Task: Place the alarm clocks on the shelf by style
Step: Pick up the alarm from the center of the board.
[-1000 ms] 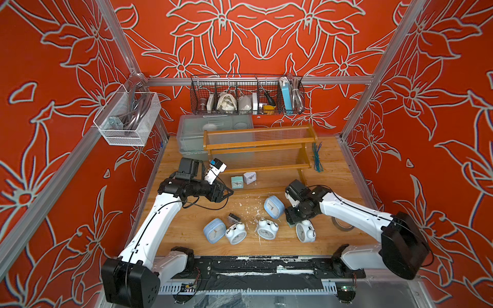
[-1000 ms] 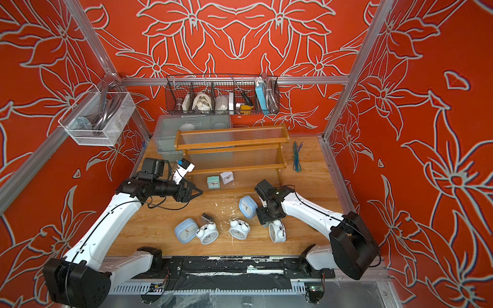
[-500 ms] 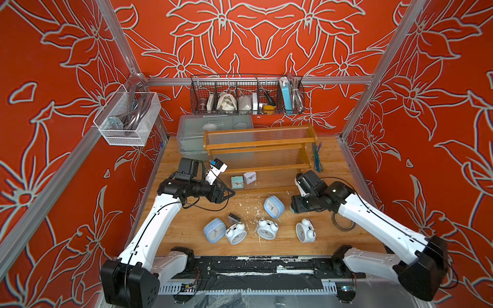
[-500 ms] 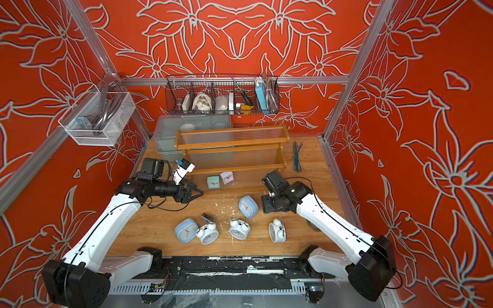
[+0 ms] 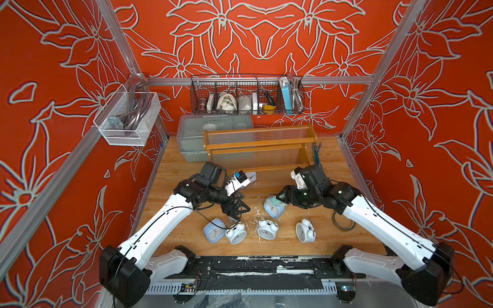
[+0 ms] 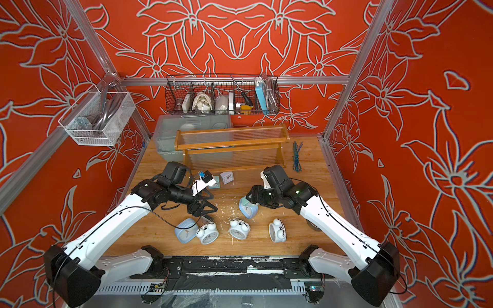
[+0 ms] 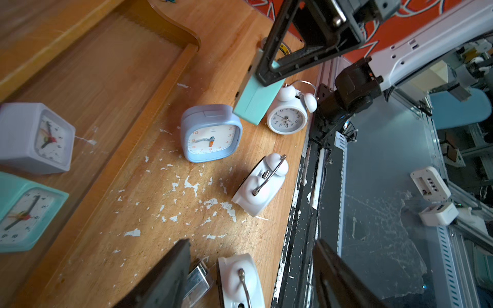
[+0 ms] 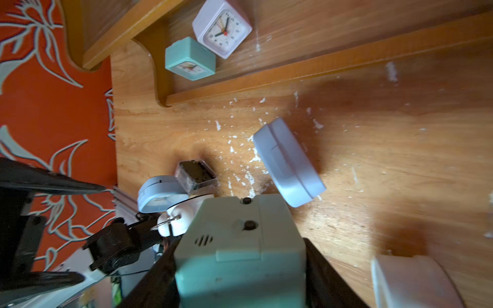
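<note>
My right gripper (image 5: 282, 199) is shut on a teal cube clock (image 8: 238, 248), held well above the table beside a light-blue square clock (image 5: 271, 209). My left gripper (image 7: 250, 277) is open and hangs well above a dark cube clock (image 8: 196, 176) and a white twin-bell clock (image 5: 236, 234). Next to that one lies a second light-blue clock (image 5: 214, 230). Two more twin-bell clocks (image 5: 266, 228) (image 5: 305, 231) lie along the front. On the lowest tier of the orange-brown shelf (image 5: 260, 145) stand a teal cube (image 8: 189, 60) and a whitish-lilac cube (image 8: 222, 29).
A grey bin (image 5: 192, 138) sits behind the shelf's left end, below a black wire basket (image 5: 246, 94) on the back wall. A white mesh basket (image 5: 128, 117) hangs on the left wall. A tape roll (image 5: 342, 222) and green ties (image 5: 317, 154) lie at the right.
The left gripper has come forward over the dark cube and twin-bell clock, opening a little. The right arm has swung its elbow out to the right, its gripper shifting slightly left.
</note>
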You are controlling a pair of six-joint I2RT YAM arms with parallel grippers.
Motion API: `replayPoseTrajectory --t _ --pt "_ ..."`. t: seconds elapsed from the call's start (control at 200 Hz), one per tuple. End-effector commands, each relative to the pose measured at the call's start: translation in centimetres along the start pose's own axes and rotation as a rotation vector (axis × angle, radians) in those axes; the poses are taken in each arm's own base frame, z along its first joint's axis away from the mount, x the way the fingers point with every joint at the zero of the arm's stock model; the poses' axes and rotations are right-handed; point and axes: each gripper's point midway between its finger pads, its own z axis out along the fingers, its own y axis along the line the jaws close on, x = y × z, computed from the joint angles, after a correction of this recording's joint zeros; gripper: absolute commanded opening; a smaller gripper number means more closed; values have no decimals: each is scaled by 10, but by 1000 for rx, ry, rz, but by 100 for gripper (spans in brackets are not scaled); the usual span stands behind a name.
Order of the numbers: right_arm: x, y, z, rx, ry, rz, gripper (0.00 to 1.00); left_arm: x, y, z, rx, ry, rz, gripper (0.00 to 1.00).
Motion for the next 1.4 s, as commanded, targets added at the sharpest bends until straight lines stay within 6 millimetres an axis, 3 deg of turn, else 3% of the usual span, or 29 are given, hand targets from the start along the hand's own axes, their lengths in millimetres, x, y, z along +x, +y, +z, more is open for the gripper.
replayPoseTrajectory --t 0.0,0.33,0.981,1.116,1.391 --pt "-2 37 -1 -201 19 77 44 -13 3 5 -29 9 85 73" --pt "6 49 10 -299 86 123 44 -16 -2 31 -23 77 137 73" --pt "22 61 25 -359 183 117 44 -10 -2 45 -31 100 146 69" --pt "22 59 31 -352 194 120 44 -9 -3 45 -29 101 147 63" --pt "19 58 36 -344 183 119 45 -6 -3 44 -36 105 143 38"
